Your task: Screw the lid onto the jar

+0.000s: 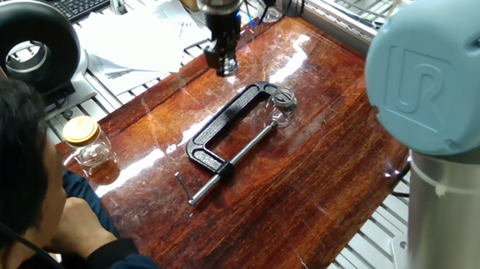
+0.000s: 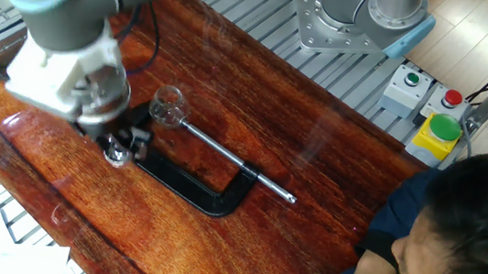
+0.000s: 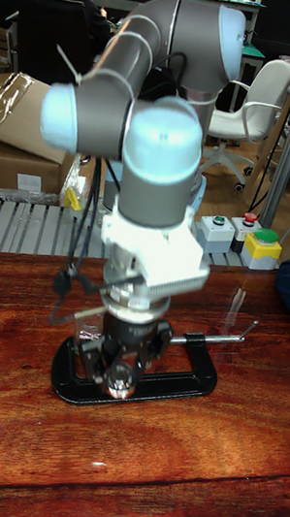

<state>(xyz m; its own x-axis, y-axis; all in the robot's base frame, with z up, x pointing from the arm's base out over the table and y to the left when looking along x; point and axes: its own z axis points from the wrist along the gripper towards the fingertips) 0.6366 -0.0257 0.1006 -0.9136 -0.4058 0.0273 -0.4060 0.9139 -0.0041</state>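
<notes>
Alignment decides this step, so we take the black C-clamp (image 1: 227, 135) as our landmark. We see the jar (image 1: 283, 108) standing clamped at the clamp's screw-pad end, mouth up and uncapped. Our gripper (image 2: 116, 150) hangs above the table just beyond the clamp's frame, close to the jar. Its fingers (image 3: 119, 376) pinch something small and glinting, which we take to be the lid (image 2: 115, 152), though its outline is hard to make out. To do this well, we should carry it level over the jar, centre it on the mouth, lower until the threads meet, then turn gently without pressing hard enough to cross-thread.
</notes>
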